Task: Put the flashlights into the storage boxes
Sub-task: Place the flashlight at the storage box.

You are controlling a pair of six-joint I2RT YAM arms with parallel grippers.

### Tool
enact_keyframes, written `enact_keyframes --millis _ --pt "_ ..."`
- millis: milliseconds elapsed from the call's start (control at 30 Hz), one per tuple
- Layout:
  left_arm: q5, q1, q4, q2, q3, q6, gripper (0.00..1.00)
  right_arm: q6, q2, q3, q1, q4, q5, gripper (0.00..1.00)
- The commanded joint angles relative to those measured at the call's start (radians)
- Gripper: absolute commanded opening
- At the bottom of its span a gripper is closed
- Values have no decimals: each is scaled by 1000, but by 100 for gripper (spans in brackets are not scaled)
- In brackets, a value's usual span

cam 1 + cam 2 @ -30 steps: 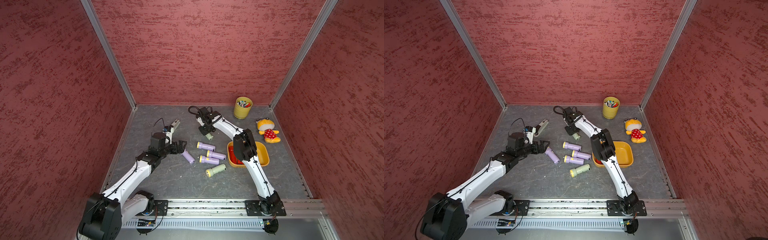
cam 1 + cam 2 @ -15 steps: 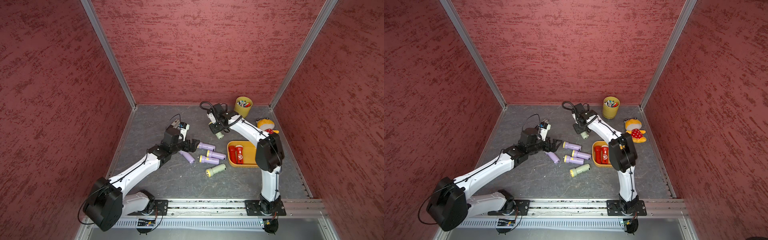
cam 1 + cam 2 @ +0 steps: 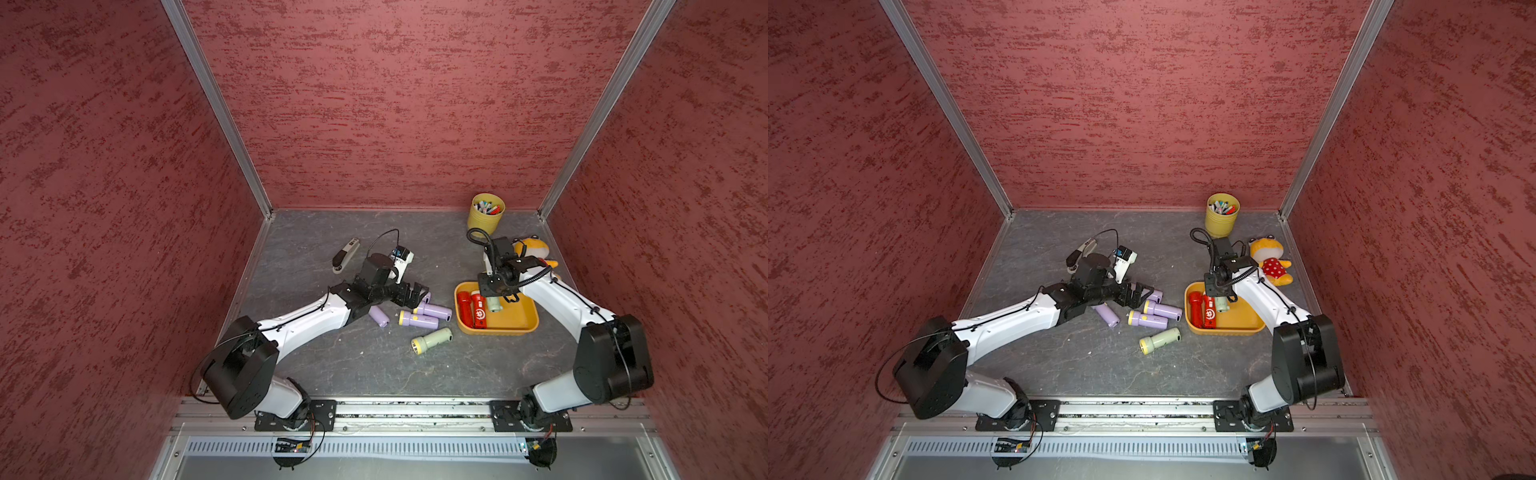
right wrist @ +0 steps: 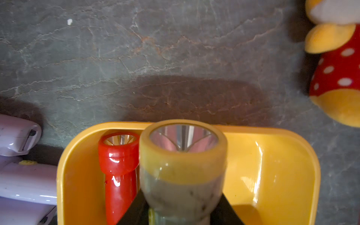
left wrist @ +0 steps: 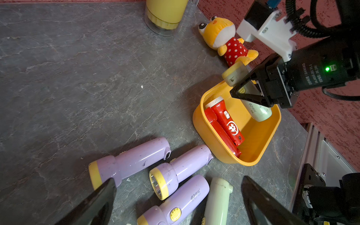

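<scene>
The right gripper [image 5: 251,93] clamps a pale green flashlight [image 4: 183,161], tilted over the orange-yellow tray [image 3: 517,316] near the table's right edge. Two red flashlights [image 3: 478,313] lie side by side in the tray, on its mid-table side. The left gripper [image 3: 419,292] hangs wide open over four lilac flashlights [image 3: 419,320] at mid-table, hiding part of one. A second pale green flashlight [image 3: 432,340] lies nearer the front edge. A plush toy [image 3: 1268,259] sits just behind the tray, a yellow cup of pens [image 3: 485,218] stands by the back edge, and a stapler-shaped device [image 3: 345,255] lies toward the left edge.
</scene>
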Motion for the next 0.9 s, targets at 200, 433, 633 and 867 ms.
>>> enact_keyframes --millis 200,433,633,867 --pt "0 -5 29 -29 -19 0 100 101 -66 -92 -28 57 35 35" --pt "-7 -4 27 -44 -40 -1 100 96 -43 -116 -45 84 42 35" --pt "-14 -4 27 -46 -44 -1 100 85 -10 -124 -57 110 0 36" --pt "-10 -2 24 -42 -46 0 100 63 23 -139 -80 131 -50 38"
